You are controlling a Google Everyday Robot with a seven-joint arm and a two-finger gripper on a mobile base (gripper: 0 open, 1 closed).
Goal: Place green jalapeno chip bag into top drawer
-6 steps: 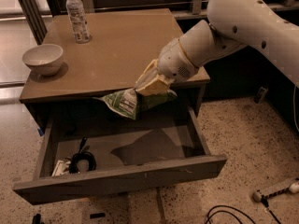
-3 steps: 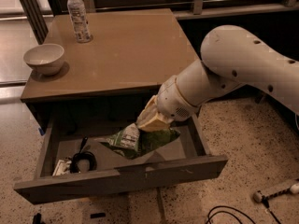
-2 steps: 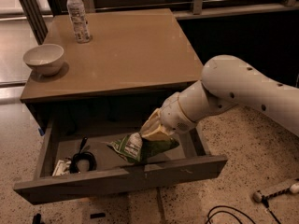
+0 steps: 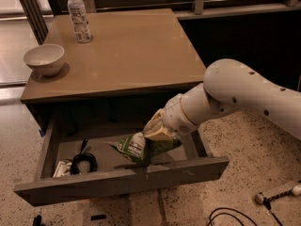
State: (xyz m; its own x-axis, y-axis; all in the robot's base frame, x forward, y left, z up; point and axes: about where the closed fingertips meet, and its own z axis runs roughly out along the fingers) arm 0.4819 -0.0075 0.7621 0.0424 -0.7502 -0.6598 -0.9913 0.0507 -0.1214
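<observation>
The top drawer (image 4: 117,180) is pulled open below the table top. The green jalapeno chip bag (image 4: 138,147), crinkled with a white patch, is inside the drawer toward its right side, low over the drawer floor. My gripper (image 4: 154,132) reaches down into the drawer from the right and is shut on the bag's upper middle. The white arm runs back to the right above the drawer's right side. Whether the bag rests on the drawer floor I cannot tell.
A black coiled cable (image 4: 83,163) and a small white item (image 4: 61,168) lie in the drawer's left part. On the table (image 4: 136,55) stand a white bowl (image 4: 44,59) and a water bottle (image 4: 78,14). Cables and a white plug (image 4: 277,192) lie on the floor at right.
My gripper has carried the bag from the table's front edge down into the open drawer and kept lowering it toward the drawer floor. The drawer has not moved.
</observation>
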